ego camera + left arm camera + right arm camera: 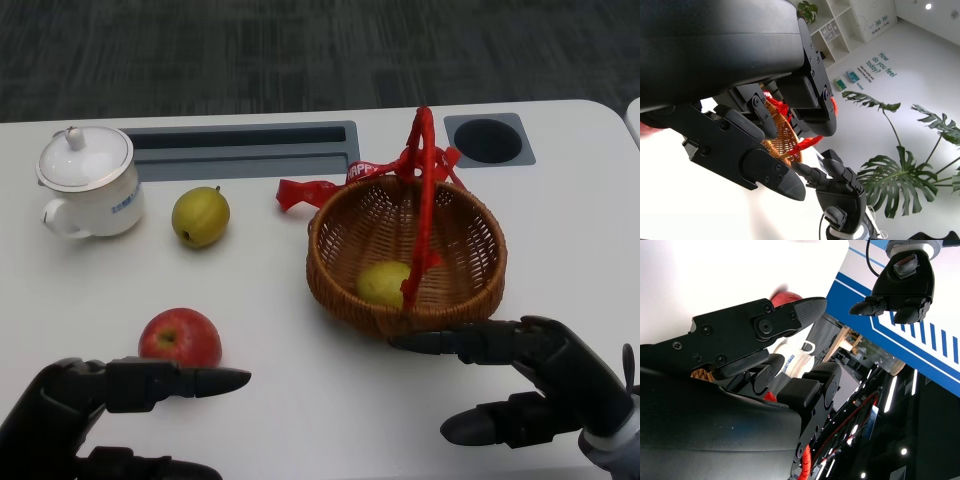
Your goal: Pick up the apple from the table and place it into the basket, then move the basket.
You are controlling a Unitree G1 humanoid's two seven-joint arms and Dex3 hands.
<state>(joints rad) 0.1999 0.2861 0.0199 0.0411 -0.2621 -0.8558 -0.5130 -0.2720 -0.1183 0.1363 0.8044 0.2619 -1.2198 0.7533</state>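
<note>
The apple [180, 338] lies on the desk [300, 420] near its front edge, toward the left corner, untouched and just beyond the left hand [95, 410]. That hand is held well above the front edge with its fingers [190, 381] stretched to the right and released, nothing between them; the placing seems chosen so that the apple can be enclosed by a short reach. The basket [405, 255] stands right of the desk's middle, its red handle [422, 200] upright and a red ribbon [310, 190] trailed from its rim toward the back edge. A yellow-green fruit [385, 283] is already seen inside it, so room for the apple is left mainly on the other side of the handle. The right hand [540, 385] is kept at the front right, one finger extended close to the basket's near wall, though contact cannot be told; its fingers are spread and empty, probably held ready for moving the basket. A second yellow-green fruit [201, 216] and a lidded white cup [88, 182] stand toward the back left.
</note>
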